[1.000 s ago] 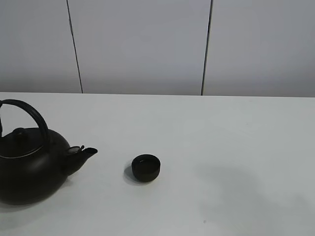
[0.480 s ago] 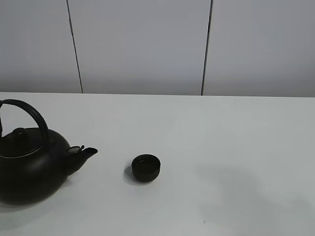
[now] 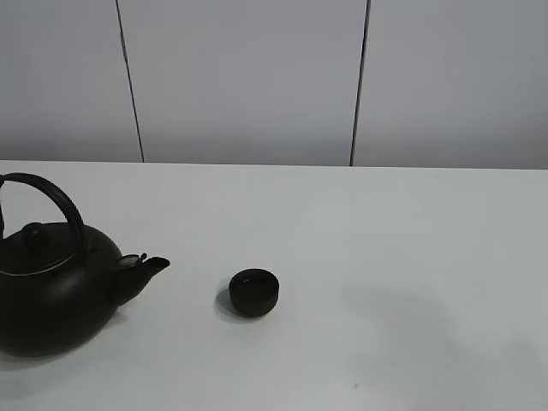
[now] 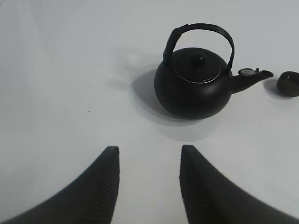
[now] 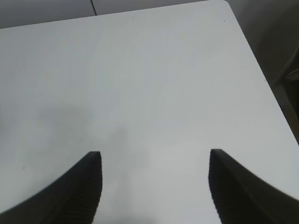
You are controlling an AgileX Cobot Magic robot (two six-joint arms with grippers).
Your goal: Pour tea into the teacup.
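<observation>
The small matte black teacup stands upright on the white table, near the middle. The large black kettle with an arched handle stands at the left, its spout pointing at the cup and a little apart from it. In the left wrist view the kettle and the cup show beyond my left gripper, which is open, empty and well short of the kettle. My right gripper is open and empty over bare table. Neither gripper shows in the exterior view.
A grey panelled wall runs behind the table's far edge. The right wrist view shows the table's corner and side edge with dark floor beyond.
</observation>
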